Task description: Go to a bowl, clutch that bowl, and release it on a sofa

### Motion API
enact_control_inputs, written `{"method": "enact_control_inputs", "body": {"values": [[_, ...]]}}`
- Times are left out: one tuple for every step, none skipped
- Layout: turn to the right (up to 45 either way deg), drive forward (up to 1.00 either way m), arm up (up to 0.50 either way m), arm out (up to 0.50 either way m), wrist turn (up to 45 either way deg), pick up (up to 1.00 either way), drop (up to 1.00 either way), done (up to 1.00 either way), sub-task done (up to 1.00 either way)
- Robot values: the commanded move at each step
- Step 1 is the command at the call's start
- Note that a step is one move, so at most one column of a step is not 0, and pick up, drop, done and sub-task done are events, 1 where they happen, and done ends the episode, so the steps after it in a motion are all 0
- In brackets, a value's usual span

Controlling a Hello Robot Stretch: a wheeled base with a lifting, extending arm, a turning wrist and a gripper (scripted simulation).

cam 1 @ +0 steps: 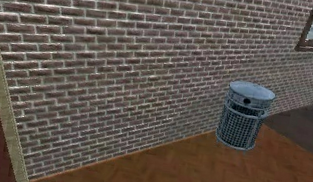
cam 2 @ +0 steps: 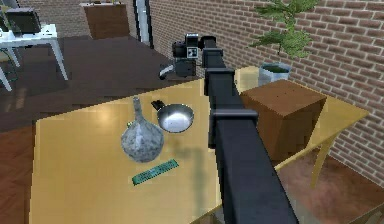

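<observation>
A shiny metal bowl [cam 2: 178, 119] with a short dark handle lies on the yellow wooden table [cam 2: 80, 150], just left of the dark arm bar. The arm reaches up over the table, and the gripper [cam 2: 170, 68] sits at its far end near the table's far edge, beyond the bowl. Only dark bare floor lies behind the fingers [cam 2: 165, 71], so the gripper holds nothing.
On the table stand a grey-blue vase [cam 2: 141, 141], a flat teal strip [cam 2: 155, 172] and a brown box [cam 2: 285, 113]. A potted plant [cam 2: 279, 38], a white table [cam 2: 30, 44] and a wooden cabinet [cam 2: 105, 18] lie beyond. Ahead are a brick wall [cam 1: 139, 56] and a metal bin [cam 1: 246, 116].
</observation>
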Motion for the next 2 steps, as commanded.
{"method": "enact_control_inputs", "body": {"values": [[0.0, 0.0, -0.28, 0.0, 0.0, 0.0, 0.0, 0.0, 0.0], [0.0, 0.0, 0.0, 0.0, 0.0, 1.0, 0.0, 0.0, 0.0]]}}
